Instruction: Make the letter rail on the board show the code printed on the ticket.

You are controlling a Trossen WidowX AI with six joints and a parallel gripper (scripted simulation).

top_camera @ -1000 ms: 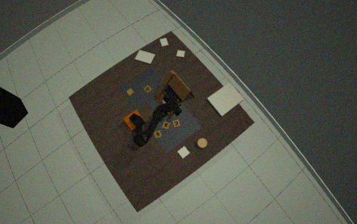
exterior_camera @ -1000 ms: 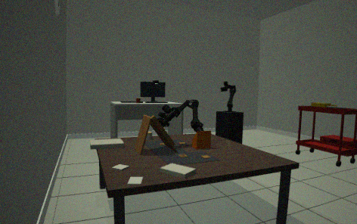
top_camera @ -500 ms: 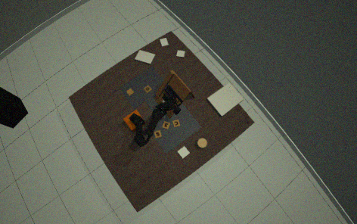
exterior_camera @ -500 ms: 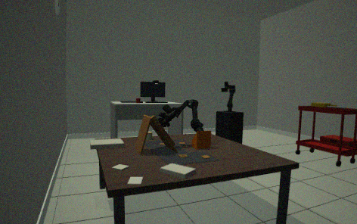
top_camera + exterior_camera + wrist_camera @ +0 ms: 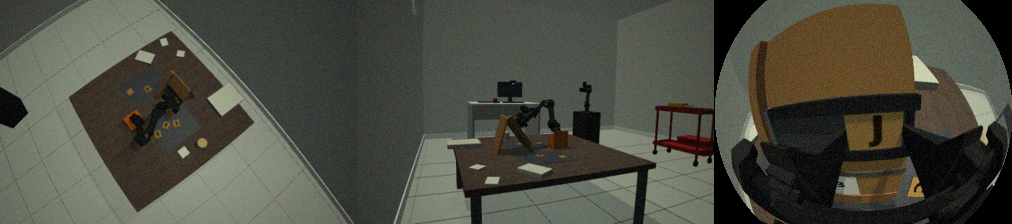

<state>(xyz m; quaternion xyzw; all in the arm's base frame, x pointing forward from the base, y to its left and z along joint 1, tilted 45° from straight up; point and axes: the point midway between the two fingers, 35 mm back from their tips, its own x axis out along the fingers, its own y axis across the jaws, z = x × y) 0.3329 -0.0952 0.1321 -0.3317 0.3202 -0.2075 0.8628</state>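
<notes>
The wooden board (image 5: pixel 182 87) (image 5: pixel 498 136) (image 5: pixel 839 55) stands tilted on the counter. Its dark letter rail (image 5: pixel 819 105) crosses the wrist view. My gripper (image 5: pixel 176 101) (image 5: pixel 520 122) (image 5: pixel 874 131) is shut on the J tile (image 5: pixel 859 132), which is upright between the rail's upper and lower bars, near the right end. No other tile shows in the visible channel left of it; the fingers hide part. A C-like tile (image 5: pixel 915 188) lies below right. Loose tiles (image 5: pixel 157 134) (image 5: pixel 166 125) (image 5: pixel 176 123) lie on the near mat, others (image 5: pixel 130 91) (image 5: pixel 147 88) on the far one. A white card (image 5: pixel 849 186) is partly hidden; its print is unreadable.
An orange block (image 5: pixel 130 121) (image 5: pixel 559 140) is beside the arm's base. A large white slab (image 5: pixel 225 99) (image 5: pixel 464 143) lies past the board. A thinner white block (image 5: pixel 145 57) (image 5: pixel 535 169), white cards (image 5: pixel 163 42) (image 5: pixel 181 54) (image 5: pixel 184 152) and a round tan object (image 5: pixel 202 143) also lie on the counter.
</notes>
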